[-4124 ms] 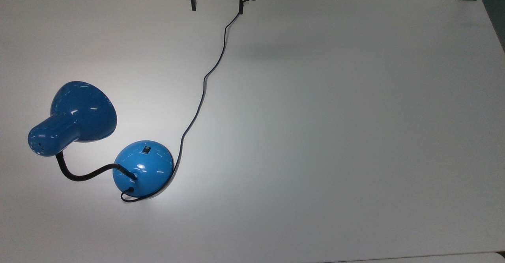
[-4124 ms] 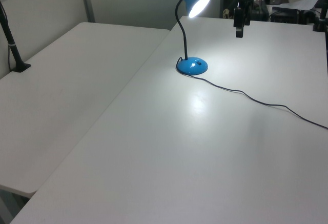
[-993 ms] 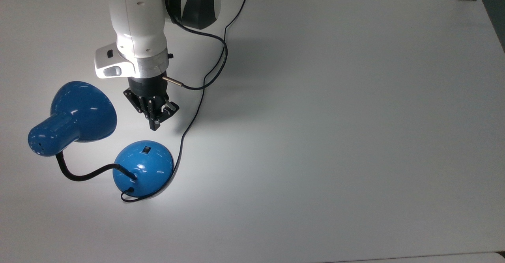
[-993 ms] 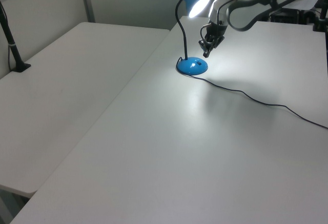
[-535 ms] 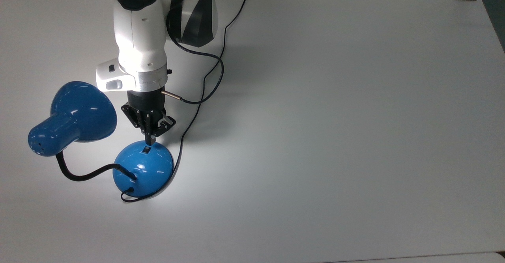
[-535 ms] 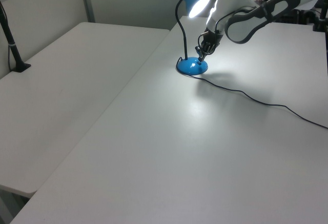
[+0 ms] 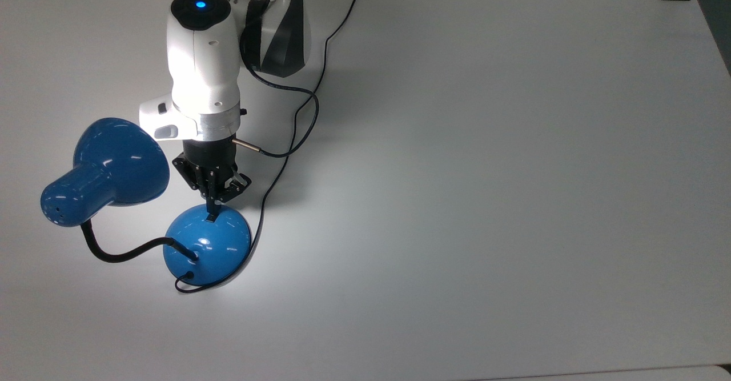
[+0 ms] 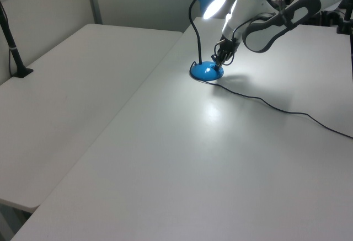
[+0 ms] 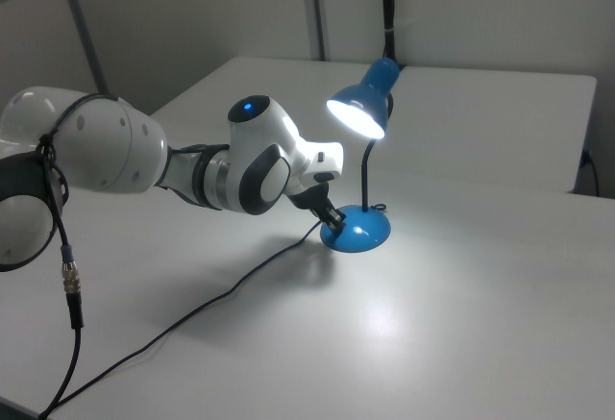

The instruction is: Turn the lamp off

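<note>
A lit blue lamp [image 7: 120, 167] stands on a white table [image 7: 485, 169]; the gripper [image 7: 211, 216], fingers pressed together, touches its base at the top view's left.

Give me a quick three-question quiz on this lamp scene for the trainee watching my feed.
1. True or false: the lamp is lit.
2. Where does the tool tip sit? A) on the shade B) at the switch spot on the lamp base C) on the cord
3. Fill in: in the top view, the shade lies to the ____ of the base.

Key:
1. True: the shade glows in the left and right views, with a bright patch on the table.
2. B
3. left
</note>
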